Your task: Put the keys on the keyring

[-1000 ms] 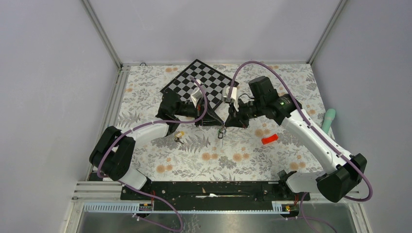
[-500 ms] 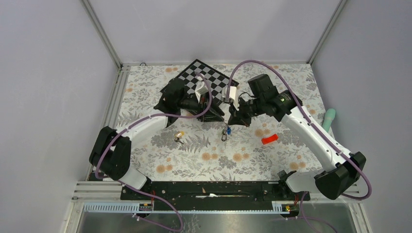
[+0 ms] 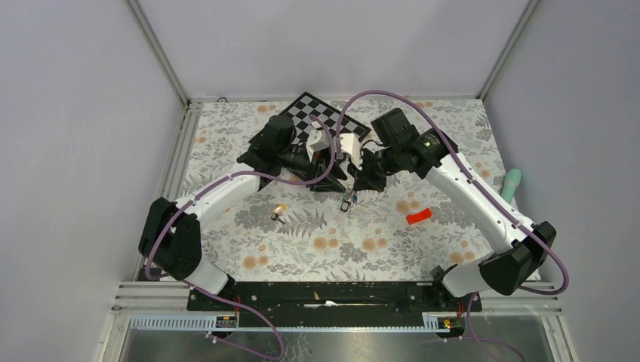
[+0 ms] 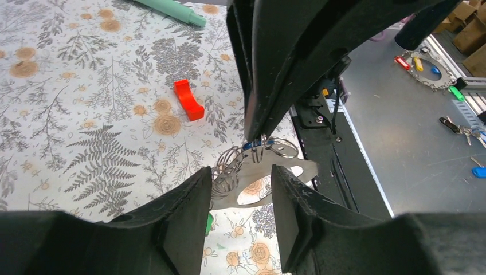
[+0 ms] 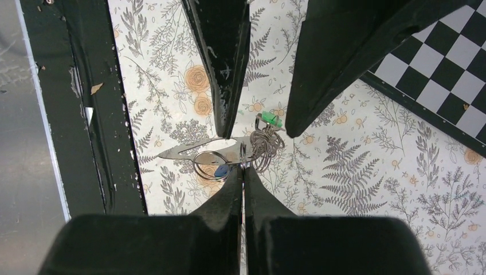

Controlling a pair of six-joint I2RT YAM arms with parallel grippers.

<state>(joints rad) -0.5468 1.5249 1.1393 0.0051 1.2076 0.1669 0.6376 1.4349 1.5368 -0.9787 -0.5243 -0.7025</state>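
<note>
The keyring (image 5: 186, 150), a flat grey metal plate with wire rings on it, hangs above the floral table. My right gripper (image 5: 242, 172) is shut on one of its wire rings. A blue-tagged key (image 5: 220, 171) and a green-tagged key (image 5: 269, 119) dangle from the rings. In the left wrist view the keyring (image 4: 255, 175) sits just beyond my left gripper (image 4: 240, 212), which is open and touches nothing. From above, the keyring (image 3: 347, 200) hangs between both gripper tips. A yellow-tagged key (image 3: 278, 211) lies alone on the table to the left.
A checkerboard (image 3: 298, 113) lies at the back under the left arm. On the table to the right are a red curved piece (image 3: 419, 217) and a teal cylinder (image 3: 512, 185). The black base rail (image 5: 94, 109) runs along the near edge.
My left gripper has opened and let go of the keyring. My right gripper has shut on a wire ring and now carries it. Both wrists shifted slightly toward the back.
</note>
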